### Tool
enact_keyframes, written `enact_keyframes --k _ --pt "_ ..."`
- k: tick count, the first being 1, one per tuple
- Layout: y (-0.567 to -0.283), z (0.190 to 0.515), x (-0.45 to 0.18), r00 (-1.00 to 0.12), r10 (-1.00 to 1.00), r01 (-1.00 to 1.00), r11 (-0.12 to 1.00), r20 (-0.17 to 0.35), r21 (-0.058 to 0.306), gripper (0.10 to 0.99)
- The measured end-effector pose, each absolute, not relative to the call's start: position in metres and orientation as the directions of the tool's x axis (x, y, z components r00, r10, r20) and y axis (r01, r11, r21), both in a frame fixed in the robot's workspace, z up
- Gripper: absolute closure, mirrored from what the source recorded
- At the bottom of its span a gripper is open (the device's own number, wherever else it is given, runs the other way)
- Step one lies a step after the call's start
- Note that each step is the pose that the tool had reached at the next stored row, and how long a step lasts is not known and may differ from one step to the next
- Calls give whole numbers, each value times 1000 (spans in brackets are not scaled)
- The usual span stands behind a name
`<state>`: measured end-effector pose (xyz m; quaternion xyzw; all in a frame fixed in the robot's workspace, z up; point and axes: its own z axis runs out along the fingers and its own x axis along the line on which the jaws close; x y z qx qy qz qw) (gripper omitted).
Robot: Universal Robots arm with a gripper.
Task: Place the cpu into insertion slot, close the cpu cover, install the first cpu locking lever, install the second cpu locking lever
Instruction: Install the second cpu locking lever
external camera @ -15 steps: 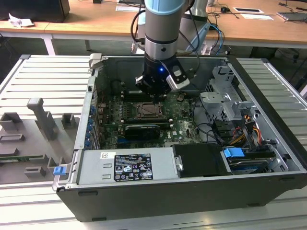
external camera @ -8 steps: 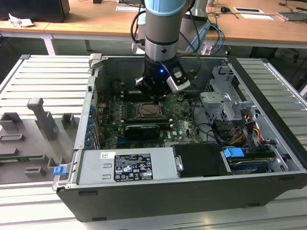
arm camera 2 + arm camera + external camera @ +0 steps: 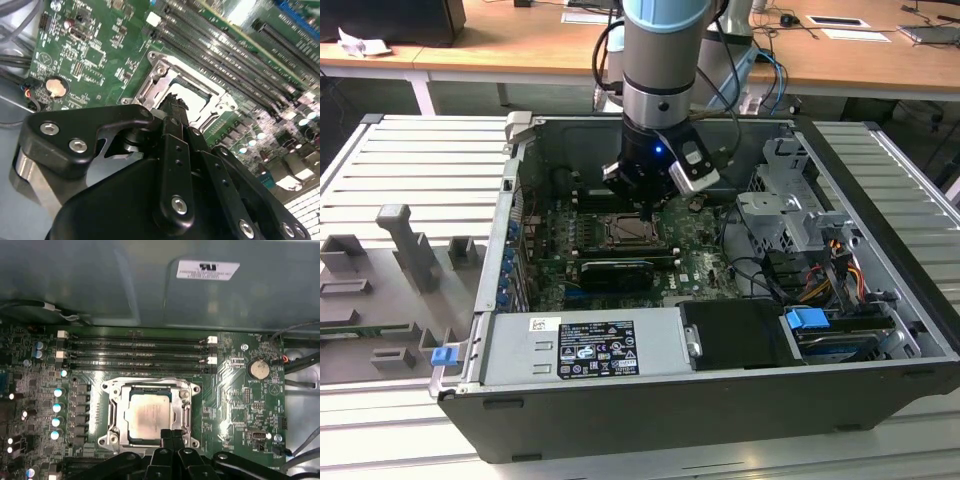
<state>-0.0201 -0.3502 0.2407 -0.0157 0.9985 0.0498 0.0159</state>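
Cpu [image 3: 148, 418], silvery square, sits in the insertion slot [image 3: 115, 412] with the cpu cover [image 3: 186, 416] down; gripper [image 3: 171, 434] pressed together at its edge; exterior view shows the computer case [image 3: 620, 400]

Ext. view high, whole case; both wrist views close over insertion slot [image 3: 152, 417].

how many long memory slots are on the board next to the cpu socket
4 memory slots, stacked in parallel rows between the insertion slot and the case wall, in the first wrist view. More on the insertion slot's other side are partly hidden by the gripper.
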Motion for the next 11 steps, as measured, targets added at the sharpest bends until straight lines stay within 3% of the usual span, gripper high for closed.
enact_keyframes --k 11 --pt "-367 233 -21 -999 -31 -33 994 -27 99 980"
